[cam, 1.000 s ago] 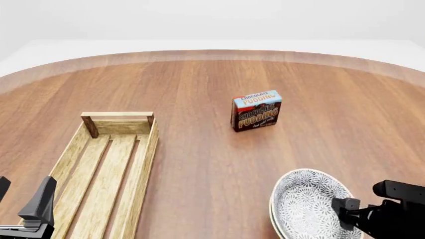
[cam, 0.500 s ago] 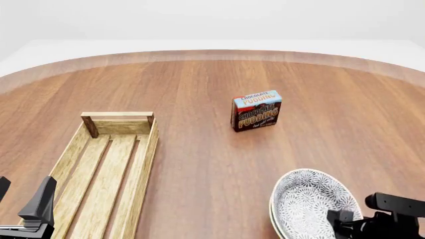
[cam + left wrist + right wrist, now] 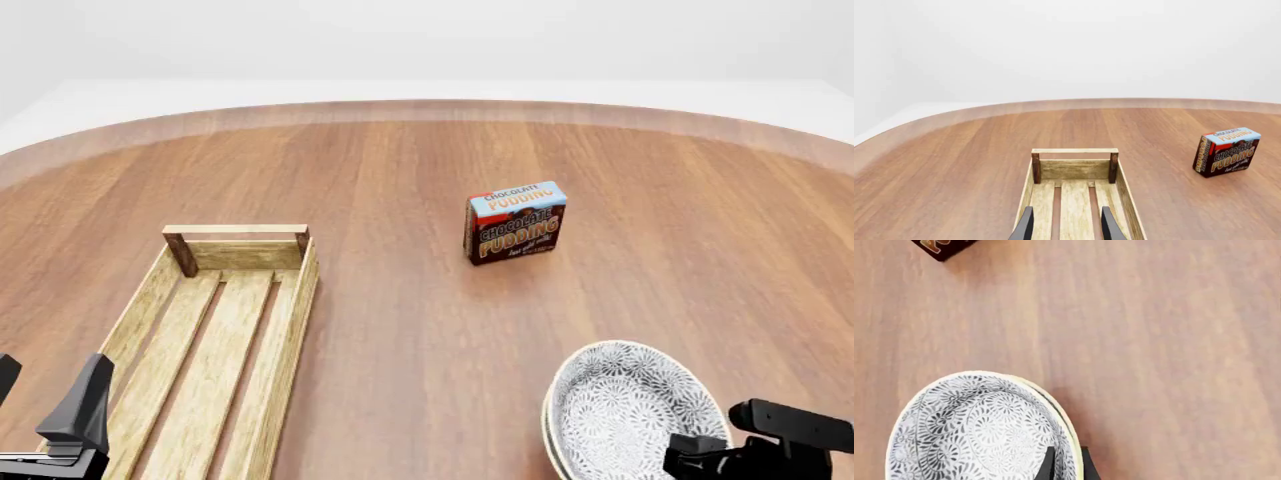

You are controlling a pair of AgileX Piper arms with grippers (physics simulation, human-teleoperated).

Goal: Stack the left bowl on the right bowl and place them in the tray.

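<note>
Right claw [image 3: 1065, 464] had one finger inside and one outside the rim of the stacked patterned bowls [image 3: 627, 412], pinching that near edge, though whether it gripped one rim or both could not be told. Both bowls sat nested on the table [image 3: 400, 170], well apart from the wooden tray [image 3: 214, 340]. Left claw [image 3: 1065, 225] hung parted and empty over the tray's near end. A good carry would keep the pair level, lift clear of the table, and pass on the near side of the chocolate pudding box [image 3: 515, 221].

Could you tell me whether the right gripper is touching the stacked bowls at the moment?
Touching. In the right wrist view, the right gripper straddles the rim of the stacked bowls, one finger inside and one outside, with no gap visible.
</note>
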